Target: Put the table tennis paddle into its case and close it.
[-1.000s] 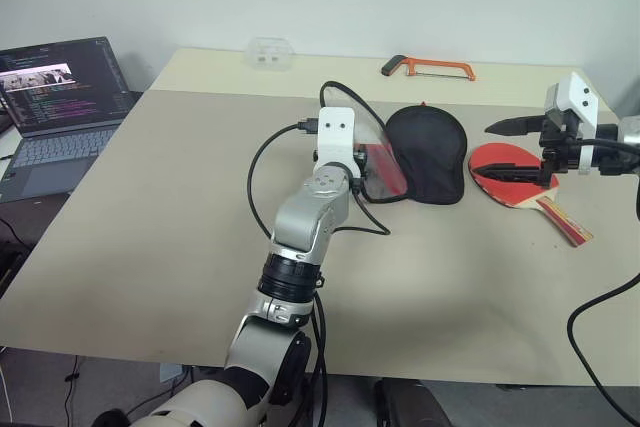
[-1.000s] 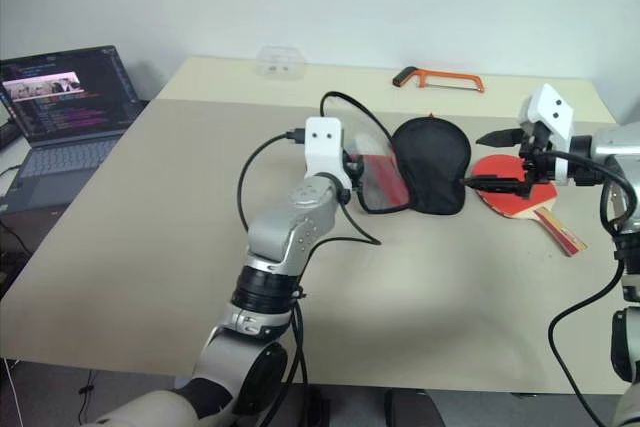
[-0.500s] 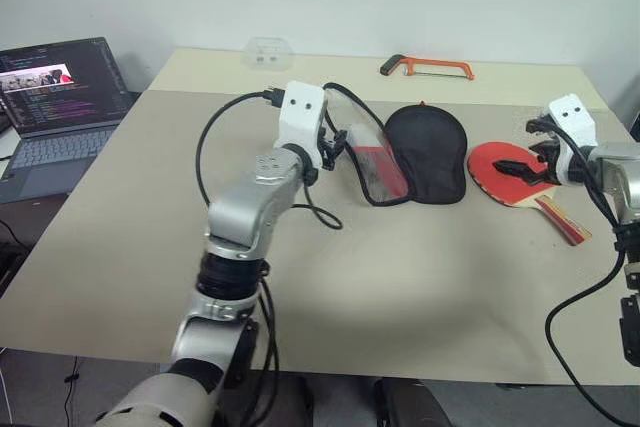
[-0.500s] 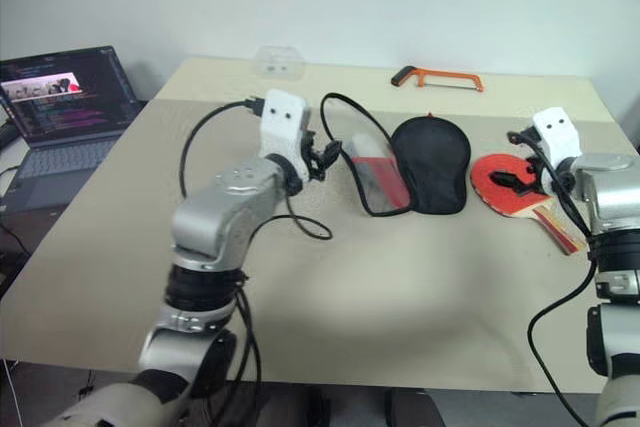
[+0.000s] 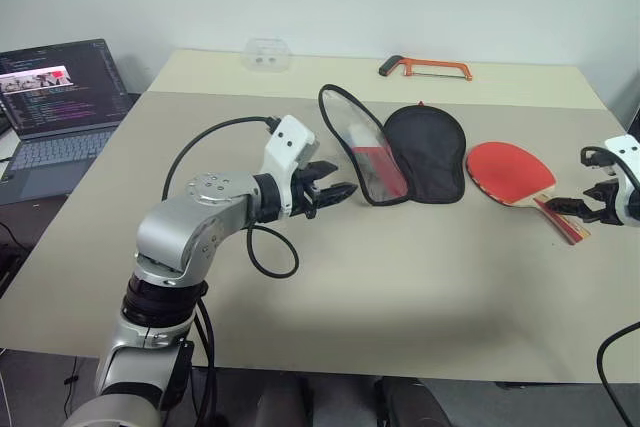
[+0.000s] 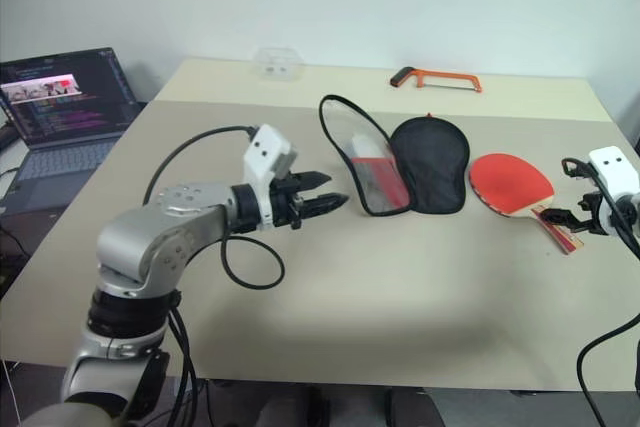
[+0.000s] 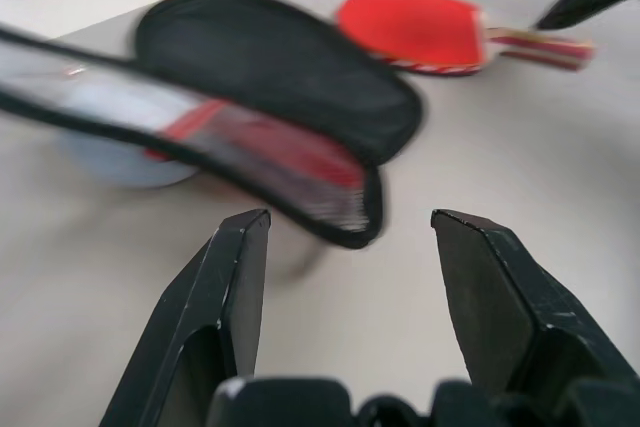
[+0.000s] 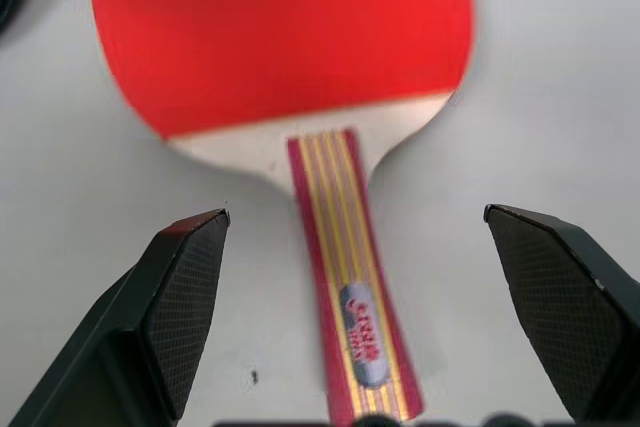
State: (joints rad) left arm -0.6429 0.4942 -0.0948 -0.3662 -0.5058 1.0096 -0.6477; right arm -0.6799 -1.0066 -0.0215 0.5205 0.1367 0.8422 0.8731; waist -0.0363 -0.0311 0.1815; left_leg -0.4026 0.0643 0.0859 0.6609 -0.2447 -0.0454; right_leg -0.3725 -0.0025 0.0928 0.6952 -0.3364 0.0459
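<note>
Table tennis paddle (image 5: 511,173) lies flat on the surface right of the unzipped case (image 5: 403,154), handle toward the nearer, wide-open, empty right claw (image 8: 355,322); left claw (image 5: 335,190) half-open, empty.

beige table (image 5: 420,277), paddle (image 5: 508,172), case (image 5: 425,152), hacksaw (image 5: 425,68)

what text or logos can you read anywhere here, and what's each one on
Nothing reads clearly enough to quote.
Table tennis paddle: an oval badge on the handle, with red marks too blurred to read.
Case: the red panel inside the open flap shows no legible print.
Laptop: lines of text on the screen, too small to read.
</note>
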